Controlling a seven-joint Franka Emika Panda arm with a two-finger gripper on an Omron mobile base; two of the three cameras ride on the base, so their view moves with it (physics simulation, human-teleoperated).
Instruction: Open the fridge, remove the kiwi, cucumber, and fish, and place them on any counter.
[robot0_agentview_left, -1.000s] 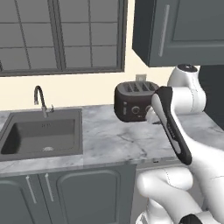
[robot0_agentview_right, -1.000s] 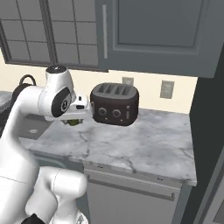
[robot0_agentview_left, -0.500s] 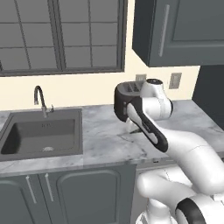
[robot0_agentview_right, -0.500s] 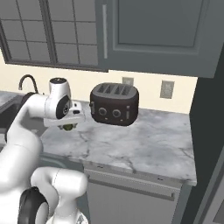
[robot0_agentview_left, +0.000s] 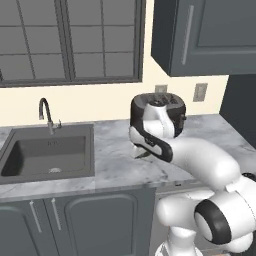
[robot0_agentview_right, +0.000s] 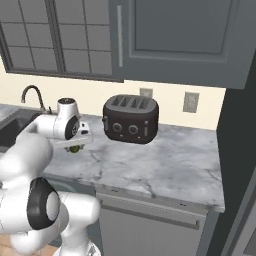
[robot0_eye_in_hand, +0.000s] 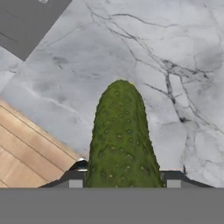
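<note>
Cucumber sits clamped between our fingers, held above the marble desk between the sink and the toaster.

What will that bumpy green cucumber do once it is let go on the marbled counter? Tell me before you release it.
The bumpy green oblong cucumber, gripped between the fingers, looks rounded, so it may well roll on the flat grey-white marbled counter. It keeps its shape sticking out, so it is probably stiff. Its knobbly skin likely gives fair grip rather than slipping.
</note>
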